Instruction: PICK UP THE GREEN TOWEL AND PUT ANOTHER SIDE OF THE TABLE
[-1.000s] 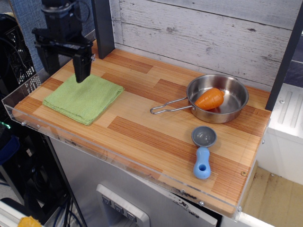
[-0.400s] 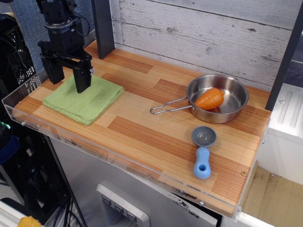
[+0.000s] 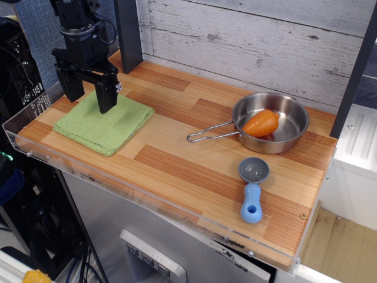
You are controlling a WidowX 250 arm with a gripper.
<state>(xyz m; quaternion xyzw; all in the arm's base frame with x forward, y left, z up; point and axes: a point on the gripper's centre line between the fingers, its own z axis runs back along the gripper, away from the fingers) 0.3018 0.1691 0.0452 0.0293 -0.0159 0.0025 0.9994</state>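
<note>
The green towel (image 3: pixel 109 125) lies folded and flat at the left end of the striped wood table (image 3: pixel 188 159). My gripper (image 3: pixel 89 99) is open, pointing straight down over the towel's far part. One finger (image 3: pixel 106 94) stands over the towel's far middle, the other over its far left edge. The fingertips are at or just above the cloth; whether they touch it is not clear. Nothing is held.
A steel pan (image 3: pixel 272 122) with an orange carrot (image 3: pixel 260 124) in it stands at the right, handle pointing left. A blue and grey scoop (image 3: pixel 252 188) lies in front of it. A dark post (image 3: pixel 128 32) stands behind the towel. A clear acrylic rim (image 3: pixel 88 171) lines the table edges.
The gripper has come down toward the towel's far part and shifted slightly right. The towel, pan and scoop have not moved.
</note>
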